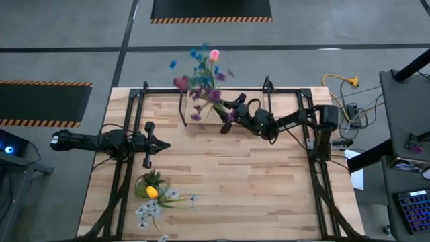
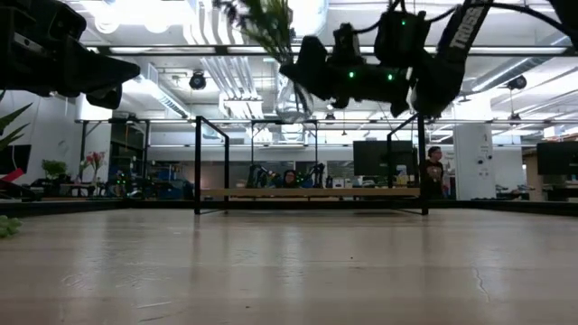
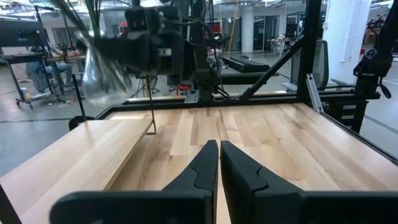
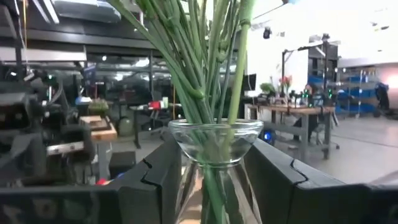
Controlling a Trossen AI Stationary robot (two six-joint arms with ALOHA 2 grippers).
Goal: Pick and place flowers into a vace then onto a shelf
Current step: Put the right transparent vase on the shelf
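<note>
The right pincer (image 4: pixel 211 180) pinches the vace (image 4: pixel 214 140) by its neck, keeping the flowers (image 1: pixel 201 74) upright while it hangs above the shelf (image 1: pixel 201 114) at the desk's (image 1: pixel 255 188) far edge; the left pincer (image 3: pixel 219 168), pressed together, waits over the desk's left side, clear of the carry.

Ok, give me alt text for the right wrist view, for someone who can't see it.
The right hand grips a clear glass vase by its neck, one dark finger on each side. Green flower stems rise out of the vase's rim and out of frame. Behind is a workshop with benches.
</note>
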